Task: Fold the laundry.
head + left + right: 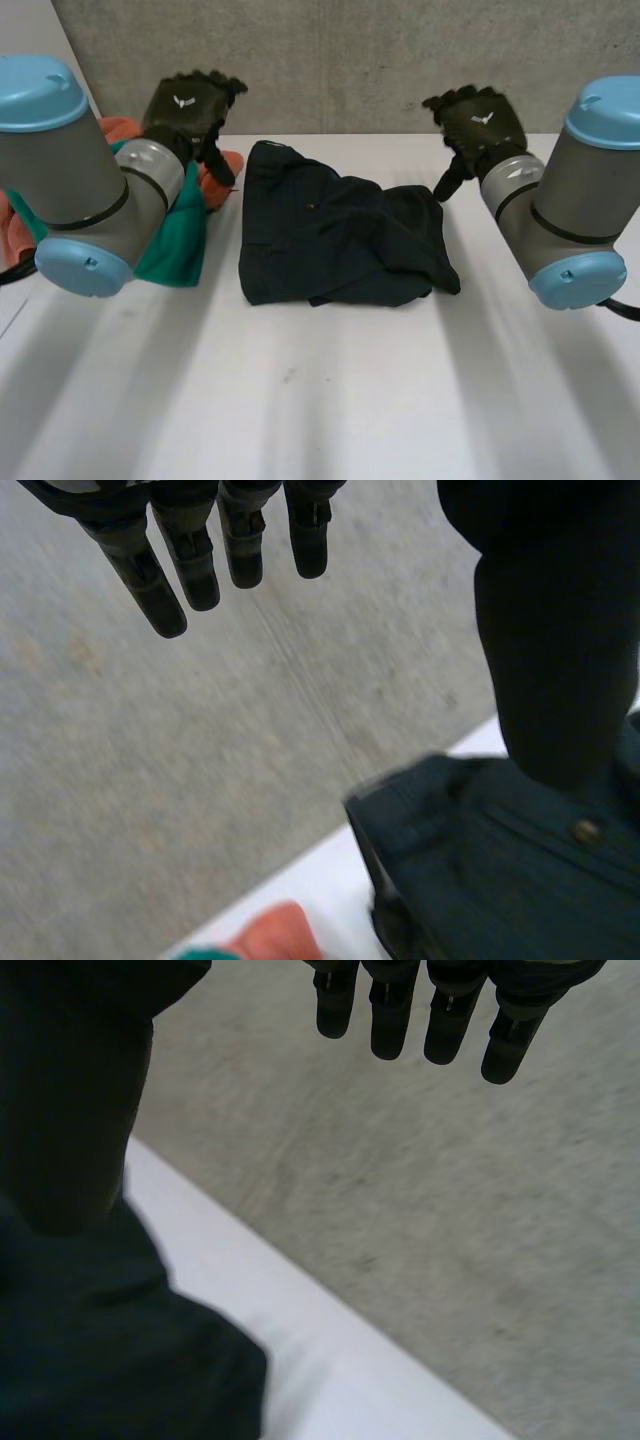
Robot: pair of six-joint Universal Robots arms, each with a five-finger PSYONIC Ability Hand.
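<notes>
A dark navy garment [335, 235] lies crumpled in the middle of the white table [320, 400], roughly folded, with a button showing in the left wrist view [585, 831]. My left hand [190, 110] hovers open at the garment's left, raised above the table's far edge, its straight fingers [170, 560] holding nothing. My right hand [480, 120] hovers open at the garment's right, also raised, fingers [440, 1020] straight and empty. The garment [110, 1350] lies below my right thumb. Neither hand touches the cloth.
A pile of orange [215, 170] and teal cloth [180, 245] lies at the left, partly behind my left arm. A grey concrete wall [340, 60] runs along the table's far edge. The near half of the table is bare.
</notes>
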